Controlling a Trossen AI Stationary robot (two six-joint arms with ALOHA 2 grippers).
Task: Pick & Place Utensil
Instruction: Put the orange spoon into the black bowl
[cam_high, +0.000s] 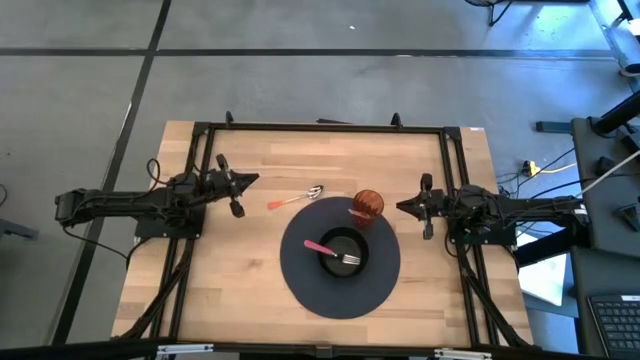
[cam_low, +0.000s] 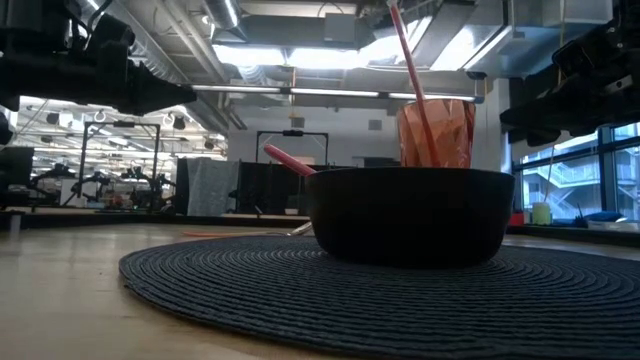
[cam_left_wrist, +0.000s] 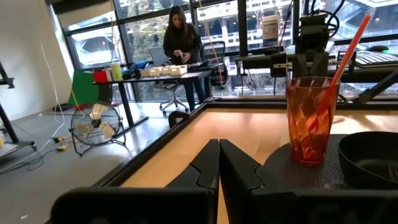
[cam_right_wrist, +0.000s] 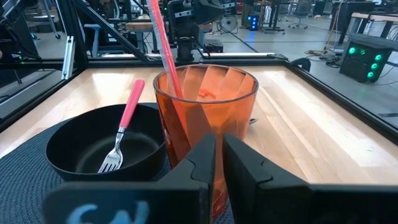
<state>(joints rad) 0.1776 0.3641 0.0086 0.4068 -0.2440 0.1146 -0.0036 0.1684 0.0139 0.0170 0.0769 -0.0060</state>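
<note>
Wooden tabletop (cam_high: 240, 280) runs under both arms. On the left, the left gripper (cam_high: 248, 180) hovers clenched and empty near a spoon (cam_high: 295, 198) lying on bare wood just off the mat (cam_high: 300, 285). At centre, a pink-handled fork (cam_high: 330, 251) already rests in the black bowl (cam_high: 343, 268), beside an orange cup (cam_high: 367, 207) holding a straw. On the right, the right gripper (cam_high: 404, 207) hangs nearly closed, holding nothing. Judging by this, the spoon seems left to place.

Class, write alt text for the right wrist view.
A pink-handled metal fork rests in a black round bowl on a dark woven placemat, beside an orange faceted plastic cup holding a pink straw.
</note>
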